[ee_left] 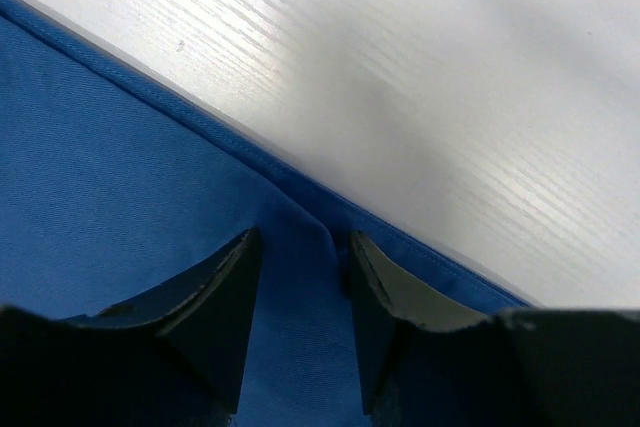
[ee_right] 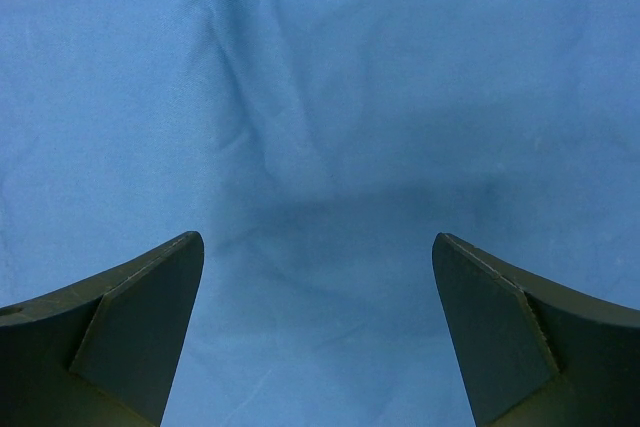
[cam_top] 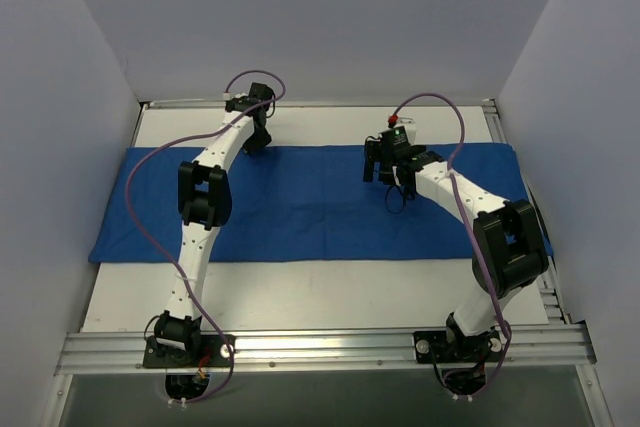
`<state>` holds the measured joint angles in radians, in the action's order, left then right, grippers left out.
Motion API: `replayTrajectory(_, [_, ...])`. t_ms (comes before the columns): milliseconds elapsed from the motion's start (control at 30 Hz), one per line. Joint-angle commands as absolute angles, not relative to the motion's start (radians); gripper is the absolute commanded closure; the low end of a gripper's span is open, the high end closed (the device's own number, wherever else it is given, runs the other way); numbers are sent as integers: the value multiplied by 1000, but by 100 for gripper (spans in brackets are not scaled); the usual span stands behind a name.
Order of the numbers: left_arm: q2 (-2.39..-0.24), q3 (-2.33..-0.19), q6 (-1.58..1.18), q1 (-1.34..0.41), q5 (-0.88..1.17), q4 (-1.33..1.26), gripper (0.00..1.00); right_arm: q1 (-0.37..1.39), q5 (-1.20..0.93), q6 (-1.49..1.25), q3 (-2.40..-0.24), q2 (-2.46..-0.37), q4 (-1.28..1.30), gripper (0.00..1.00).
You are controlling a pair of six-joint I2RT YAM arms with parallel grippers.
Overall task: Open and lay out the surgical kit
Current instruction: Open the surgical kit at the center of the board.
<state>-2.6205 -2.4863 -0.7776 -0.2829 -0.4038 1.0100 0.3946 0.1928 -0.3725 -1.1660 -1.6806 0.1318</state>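
The royal-blue cloth wrap (cam_top: 320,207) lies spread flat across the white table (cam_top: 300,292), wider than it is deep. My left gripper (cam_top: 257,140) is at the cloth's far hem. In the left wrist view its jaws (ee_left: 300,247) stand narrow, with a raised fold of the cloth (ee_left: 100,167) pinched between them beside the hem. My right gripper (cam_top: 373,169) hovers over the right half of the cloth. In the right wrist view it (ee_right: 318,247) is wide open and empty above lightly creased cloth (ee_right: 320,97). The steel tray, clamps, tweezers and packets are out of view.
White walls close in the table on the left, back and right. A metal rail (cam_top: 320,347) runs along the near edge and carries both arm bases. Bare white tabletop (ee_left: 450,67) lies beyond the cloth's far hem.
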Motion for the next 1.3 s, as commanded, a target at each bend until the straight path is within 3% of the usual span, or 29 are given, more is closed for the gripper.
replayTrajectory(0, [-2579, -2499, -756, -287, -394, 1020, 52, 403, 199, -364, -1193, -1674, 153, 7])
replayTrajectory(433, [-2576, -2474, -730, -287, -397, 1008, 68, 403, 209, -364, -1187, -1661, 152, 7])
replayTrajectory(867, [-2534, -2473, -692, -288, -393, 979, 96, 403, 270, -399, -1224, -1666, 140, 7])
replayTrajectory(1267, [-2427, -2434, -666, -301, -400, 996, 98, 365, 477, -632, -1483, -1856, 262, 8])
